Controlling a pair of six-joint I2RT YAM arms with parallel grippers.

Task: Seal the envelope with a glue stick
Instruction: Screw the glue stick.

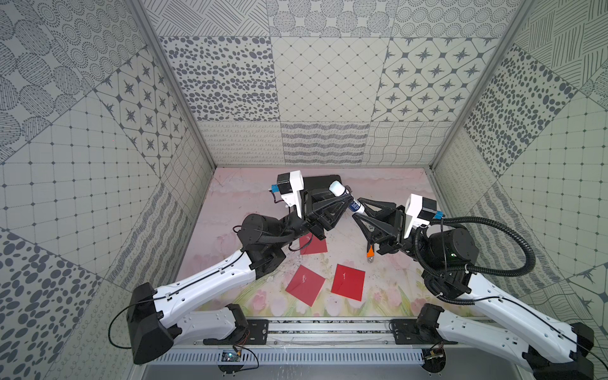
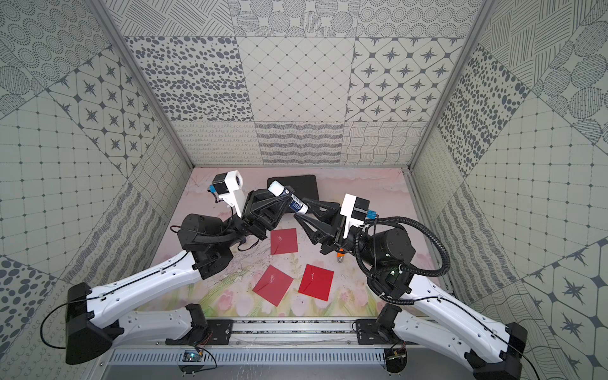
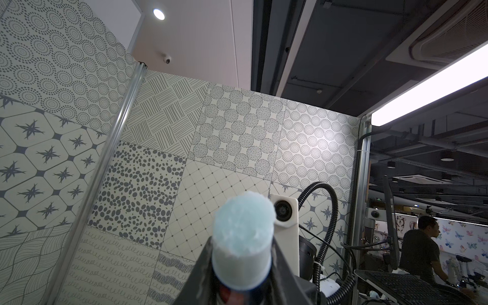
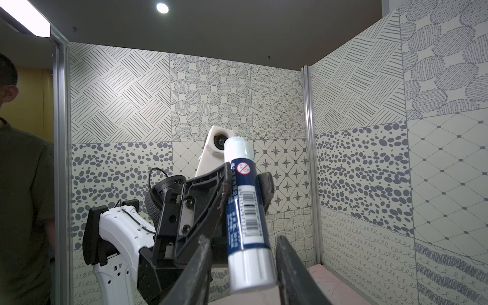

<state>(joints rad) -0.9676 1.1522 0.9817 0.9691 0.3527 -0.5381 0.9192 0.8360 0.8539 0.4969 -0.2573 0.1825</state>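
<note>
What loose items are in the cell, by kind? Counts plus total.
red envelopes: 3
glue stick: 1
orange-handled wrench, mostly hidden under the right arm: 1
black flat pad: 1
total: 6

The glue stick is seen as smooth plastic, wrapped in a glossy printed label of navy and white above a plain satin-white base. Its exposed tip is shown as pale blue, waxy and roughly pitted. The fingers of the left gripper are made of matt black plastic, and a rough brownish crust is carried along one edge. The envelopes are presented as matt red paper, faintly scuffed. The arm shells are finished in glossy white plastic, the hose in ribbed black plastic. The corner posts are rendered in bright brushed metal, the walls in matt print.
</note>
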